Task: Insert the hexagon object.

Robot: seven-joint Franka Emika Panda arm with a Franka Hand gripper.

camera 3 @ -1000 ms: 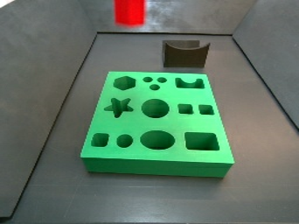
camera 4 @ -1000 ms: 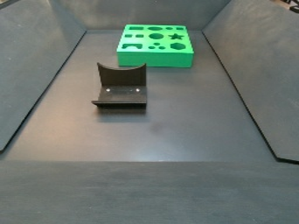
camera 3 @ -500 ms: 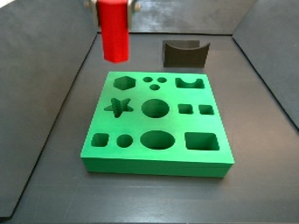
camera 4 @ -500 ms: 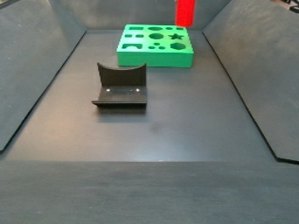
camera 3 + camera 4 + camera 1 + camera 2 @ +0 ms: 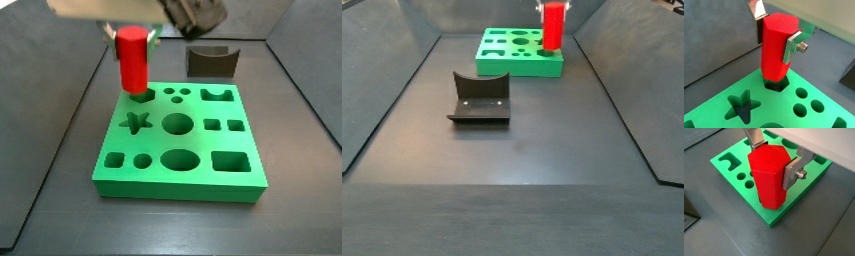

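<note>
- Right, wrist view: gripper [image 5: 777, 31] pinches the hexagon object [image 5: 777, 47], a matte red prism, upright. One silver finger plate [image 5: 793, 46] w/ a screw lies flat against a side face; the opposite finger shows only as a tip behind the peg's top. Peg's lower end sits at the mouth of a hex hole [image 5: 777, 85] in the green board [image 5: 724, 97], at the board's corner. Star cutout [image 5: 743, 104] and small round holes nearby. Can't tell how deep the peg is in.
- Wrist view, opposite angle: same grip, gripper [image 5: 774, 154] closed on the red peg [image 5: 769, 175], fingers on two opposite faces. Peg hides the hex hole near the corner of the green board [image 5: 772, 216]; board's notch-shaped cutout [image 5: 729, 161] and round holes visible beside it. Dark floor [image 5: 724, 233] all round.
- Side view: gripper [image 5: 132, 35] under the blurred arm holds the peg [image 5: 132, 60] upright over the board's [image 5: 181, 180] far left corner, base at the hex hole by the star. Fixture [image 5: 211, 61] stands beyond the board, apart from it.
- Side view, from the far end: peg [image 5: 552, 27] upright at the board's [image 5: 520, 66] near right corner. Gripper [image 5: 553, 4] mostly cut off by the frame edge; fingers too small to read. Fixture [image 5: 478, 98] sits on the floor nearer the camera, well apart from the board.
</note>
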